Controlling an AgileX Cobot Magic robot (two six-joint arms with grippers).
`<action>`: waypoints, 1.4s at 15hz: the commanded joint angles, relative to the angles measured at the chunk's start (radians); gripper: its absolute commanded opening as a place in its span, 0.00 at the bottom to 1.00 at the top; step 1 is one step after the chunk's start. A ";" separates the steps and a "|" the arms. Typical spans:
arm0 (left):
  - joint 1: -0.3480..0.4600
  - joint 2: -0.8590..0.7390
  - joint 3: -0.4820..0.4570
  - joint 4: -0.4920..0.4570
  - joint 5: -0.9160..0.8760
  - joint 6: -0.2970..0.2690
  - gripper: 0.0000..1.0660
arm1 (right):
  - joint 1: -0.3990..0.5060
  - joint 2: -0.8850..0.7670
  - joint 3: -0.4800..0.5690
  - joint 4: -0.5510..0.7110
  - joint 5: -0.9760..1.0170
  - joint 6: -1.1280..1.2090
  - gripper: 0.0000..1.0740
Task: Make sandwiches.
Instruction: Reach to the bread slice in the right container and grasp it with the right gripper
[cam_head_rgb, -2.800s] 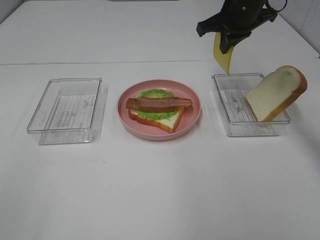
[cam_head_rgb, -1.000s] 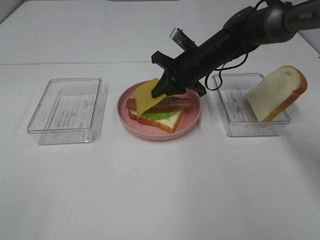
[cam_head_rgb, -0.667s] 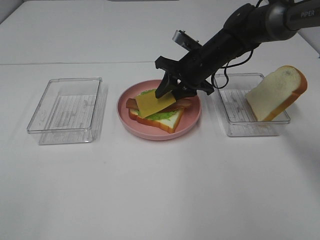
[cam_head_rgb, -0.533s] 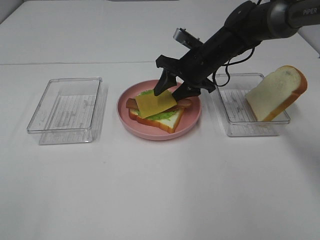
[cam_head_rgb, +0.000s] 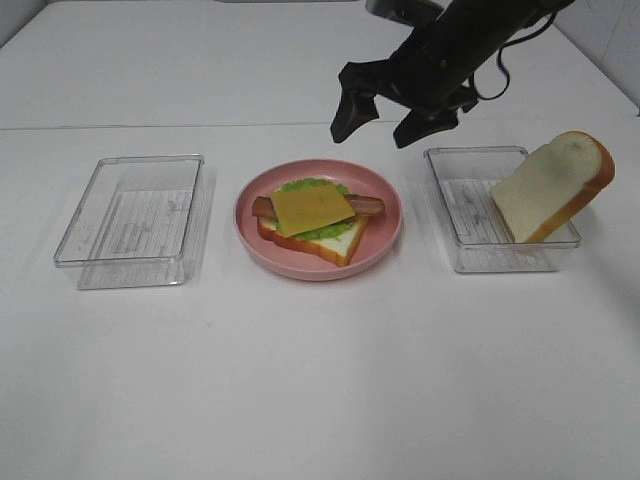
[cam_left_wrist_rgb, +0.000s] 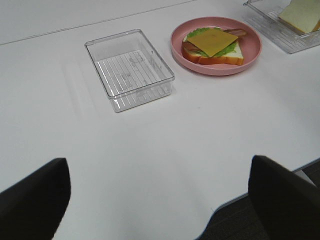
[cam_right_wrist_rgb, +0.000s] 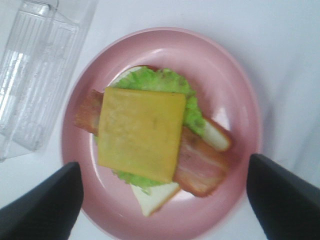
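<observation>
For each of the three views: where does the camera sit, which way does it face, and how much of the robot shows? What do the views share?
Exterior high: mounted high, looking down at the table; shows the right gripper, open above the plate.
Left wrist: low and far back, angled across the table; only the left gripper's fingers show.
Right wrist: looks straight down at the cheese topping the sandwich; fingers at the edges.
Shared: all three show the plate and sandwich.
</observation>
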 joint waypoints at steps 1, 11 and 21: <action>0.001 -0.021 0.004 -0.005 -0.017 -0.005 0.84 | -0.007 -0.068 -0.003 -0.208 0.044 0.117 0.74; 0.001 -0.021 0.004 -0.005 -0.017 -0.005 0.84 | -0.399 -0.156 -0.004 -0.335 0.205 0.182 0.74; 0.001 -0.021 0.004 -0.005 -0.017 -0.005 0.84 | -0.512 0.060 -0.004 -0.072 0.267 0.002 0.72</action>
